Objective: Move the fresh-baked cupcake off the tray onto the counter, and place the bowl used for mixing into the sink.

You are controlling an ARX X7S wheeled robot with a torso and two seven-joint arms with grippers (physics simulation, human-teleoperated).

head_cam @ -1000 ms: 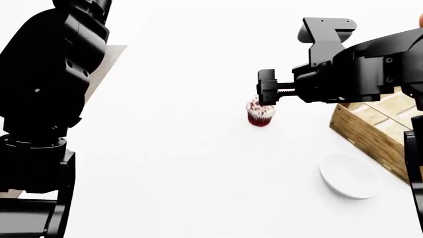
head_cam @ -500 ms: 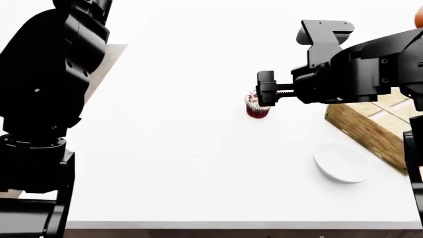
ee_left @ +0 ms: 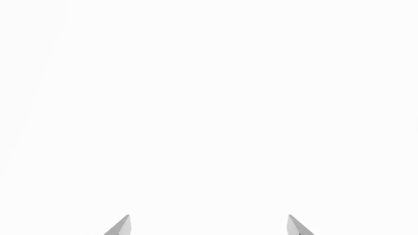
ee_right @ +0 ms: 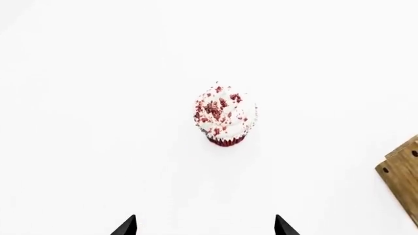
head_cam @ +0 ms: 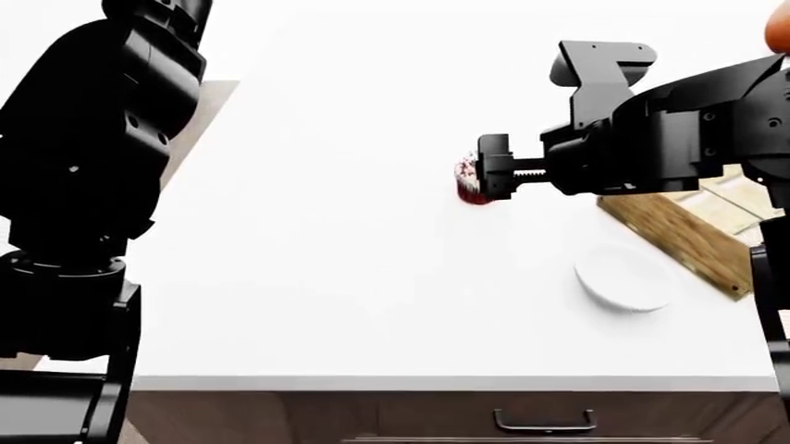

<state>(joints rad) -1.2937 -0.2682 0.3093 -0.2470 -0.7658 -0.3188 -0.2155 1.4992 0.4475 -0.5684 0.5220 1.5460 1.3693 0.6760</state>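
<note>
The cupcake (ee_right: 225,115), white frosting with red flecks and a dark red wrapper, stands upright on the white counter (head_cam: 333,277), off the tray (head_cam: 686,239). My right gripper (ee_right: 205,226) hovers above it, open and empty; in the head view the gripper (head_cam: 494,168) covers the right part of the cupcake (head_cam: 467,181). The white bowl (head_cam: 623,277) lies on the counter close to the tray's near side. My left gripper (ee_left: 207,226) is open over bare white surface with nothing between its fingers. The sink is out of view.
The left arm (head_cam: 87,185) fills the head view's left side. A tray corner (ee_right: 402,171) lies to one side of the cupcake. The counter's front edge runs above a brown drawer with a handle (head_cam: 543,424). An orange-red pot (head_cam: 780,32) peeks in at far right.
The head view has pulled back: cupcake, bowl and tray slid up the picture, and the counter's front edge and drawer came into sight. The right gripper stays open above the cupcake.
</note>
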